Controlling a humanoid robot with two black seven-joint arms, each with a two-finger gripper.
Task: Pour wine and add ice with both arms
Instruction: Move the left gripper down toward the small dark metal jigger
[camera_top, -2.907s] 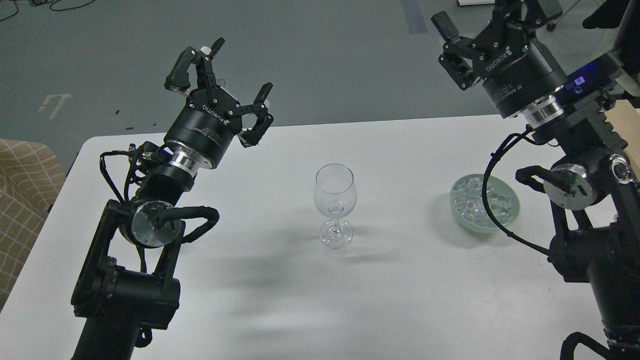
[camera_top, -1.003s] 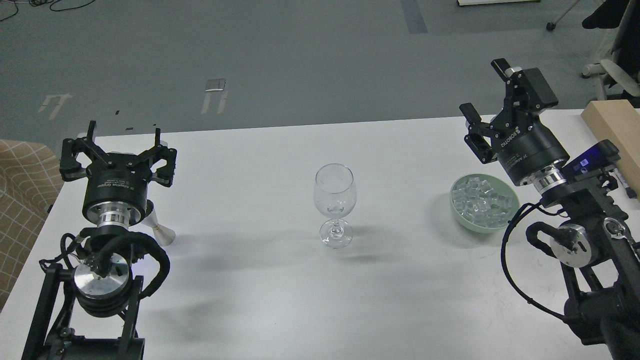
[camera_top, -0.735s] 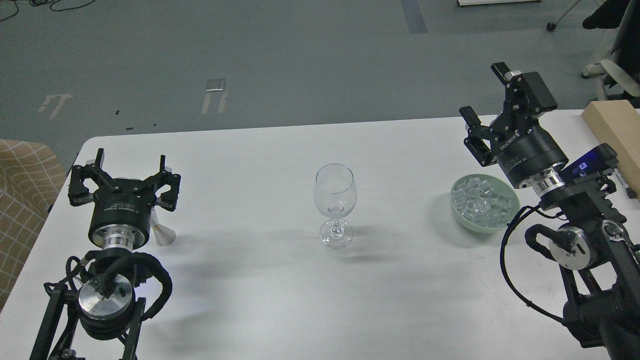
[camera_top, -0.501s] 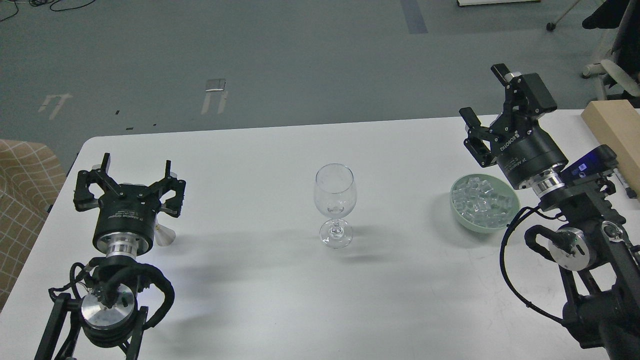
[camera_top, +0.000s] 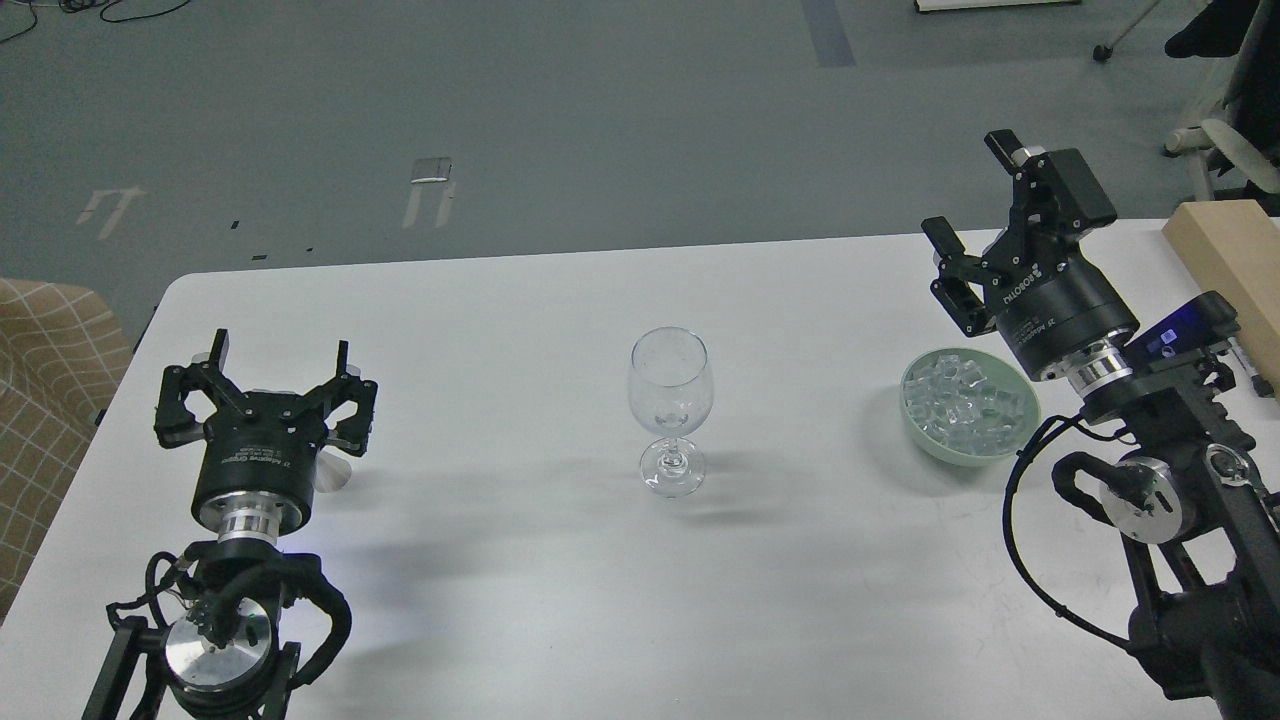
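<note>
An empty clear wine glass (camera_top: 670, 400) stands upright in the middle of the white table (camera_top: 560, 610). No wine shows in view. The ice (camera_top: 962, 402) is a heap of small clear cubes in a pale green bowl (camera_top: 1012, 440) at the right. My right gripper (camera_top: 970, 195) is open, raised just behind and above the bowl, with nothing between its fingers. My left gripper (camera_top: 280, 352) is open and empty at the table's left, pointing away from me. A small silvery cone-shaped piece (camera_top: 334, 478) shows partly behind its body.
A light wooden block (camera_top: 1225, 255) lies along the table's right edge, with a pen (camera_top: 1246, 366) beside it. A brown checked cushion (camera_top: 45, 400) sits off the table's left side. Grey floor lies beyond the far edge.
Both arms came down from a raised pose. In the last second the left gripper slid nearer to me, covering more of the silvery cone. The right gripper barely moved.
</note>
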